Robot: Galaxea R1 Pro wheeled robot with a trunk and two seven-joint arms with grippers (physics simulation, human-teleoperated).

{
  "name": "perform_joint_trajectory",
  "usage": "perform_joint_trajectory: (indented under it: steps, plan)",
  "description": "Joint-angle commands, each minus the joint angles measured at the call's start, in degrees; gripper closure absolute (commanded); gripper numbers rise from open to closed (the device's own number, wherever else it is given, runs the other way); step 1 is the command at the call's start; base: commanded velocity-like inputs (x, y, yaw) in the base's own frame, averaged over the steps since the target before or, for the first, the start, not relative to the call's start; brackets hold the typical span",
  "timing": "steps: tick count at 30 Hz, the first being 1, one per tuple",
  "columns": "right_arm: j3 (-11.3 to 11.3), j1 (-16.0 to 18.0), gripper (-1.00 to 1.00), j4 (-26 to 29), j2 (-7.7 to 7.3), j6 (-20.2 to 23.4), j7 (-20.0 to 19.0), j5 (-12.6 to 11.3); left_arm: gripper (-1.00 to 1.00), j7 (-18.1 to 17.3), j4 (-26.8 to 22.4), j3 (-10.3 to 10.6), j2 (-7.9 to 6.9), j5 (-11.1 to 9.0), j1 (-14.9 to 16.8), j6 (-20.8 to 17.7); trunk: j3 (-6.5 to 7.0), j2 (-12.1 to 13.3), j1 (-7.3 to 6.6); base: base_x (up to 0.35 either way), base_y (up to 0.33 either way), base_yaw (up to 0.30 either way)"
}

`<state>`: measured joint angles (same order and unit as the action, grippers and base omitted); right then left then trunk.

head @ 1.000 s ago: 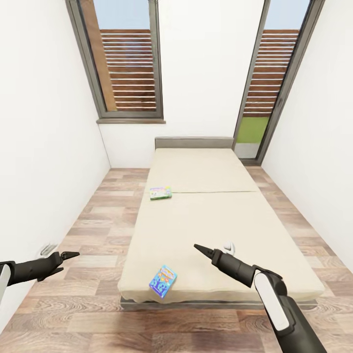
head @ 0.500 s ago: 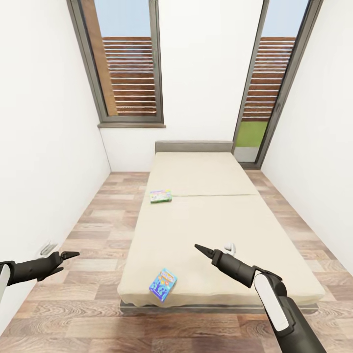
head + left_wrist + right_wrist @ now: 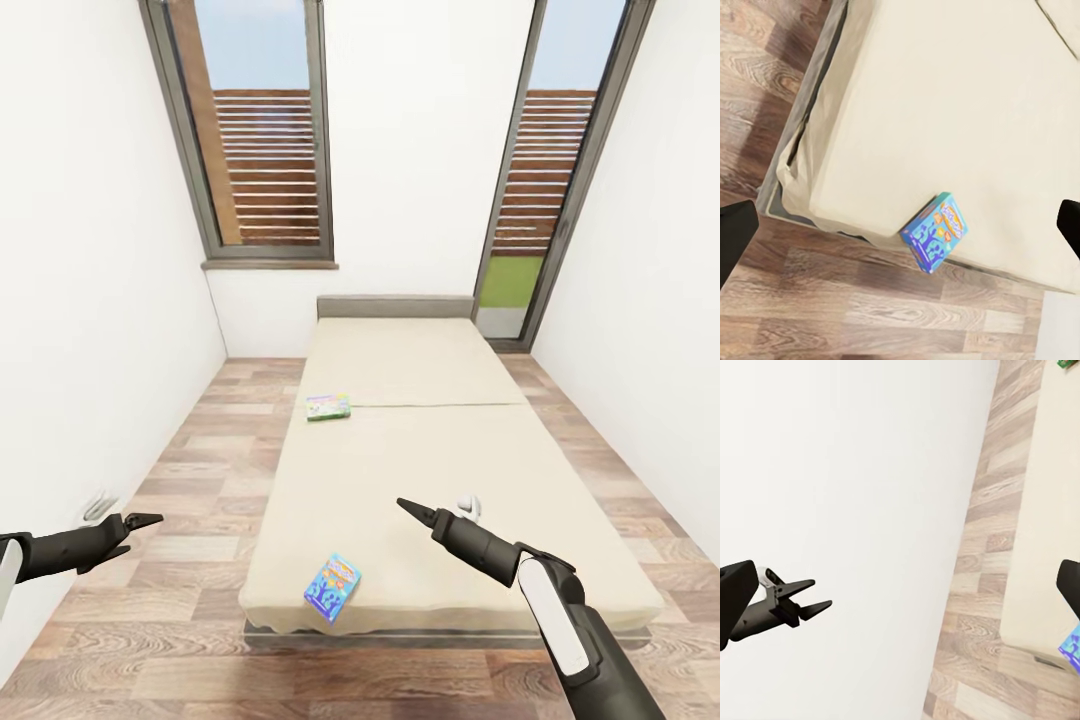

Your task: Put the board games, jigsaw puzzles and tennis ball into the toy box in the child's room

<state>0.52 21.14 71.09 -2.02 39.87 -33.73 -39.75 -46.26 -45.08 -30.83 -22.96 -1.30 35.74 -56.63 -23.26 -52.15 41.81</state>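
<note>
I hold my empty left gripper (image 3: 140, 520) and right gripper (image 3: 412, 510) spread apart, ready to reach; the blue game box (image 3: 332, 587) overhangs the bed (image 3: 420, 450) edge at 6 o'clock, the green one (image 3: 328, 406) at 11.

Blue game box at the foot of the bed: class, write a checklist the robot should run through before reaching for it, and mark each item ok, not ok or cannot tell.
1. Blue game box in sight: ok.
2. Box lying safely: not ok, it overhangs the bed edge.
3. Left gripper free: ok, open and holding nothing.
4. Right gripper free: cannot tell whether it is open.
5. Grippers near the box: not ok, both hang away from it.
6. Second, green game box located: ok, farther up the bed.
</note>
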Motion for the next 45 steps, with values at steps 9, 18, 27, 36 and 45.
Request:
perform_joint_trajectory:
  steps: [9,18,27,36,45]
  plan:
    - [0.1,0.0,-1.00,0.0,0.00,0.4,0.0,-0.2,-1.00,0.0,0.0,-0.1,0.88,-0.1,0.0,-0.5,0.79,0.0,0.01,0.000,0.000,0.000]
    - [0.2,0.0,-1.00,0.0,0.00,0.4,0.0,-0.2,-1.00,0.0,0.0,0.0,1.20,-0.1,0.0,-0.5,1.65,0.0,0.01,-0.086,0.009,0.000]
    - [0.1,0.0,-1.00,0.0,0.00,0.4,0.0,-0.1,-1.00,0.1,0.0,0.1,1.66,0.0,0.1,-0.5,2.45,0.0,0.01,-0.053,0.011,0.000]
    - [0.4,0.0,-1.00,0.2,0.00,0.4,0.1,-0.2,-1.00,0.1,0.0,0.1,1.68,0.0,0.0,-0.5,2.57,0.0,0.01,-0.031,0.026,0.000]
    - [0.5,0.0,-1.00,0.0,0.06,0.5,0.1,-0.3,-1.00,0.1,0.0,0.1,1.85,0.0,0.0,-0.5,2.58,0.0,0.01,-0.001,0.001,0.000]
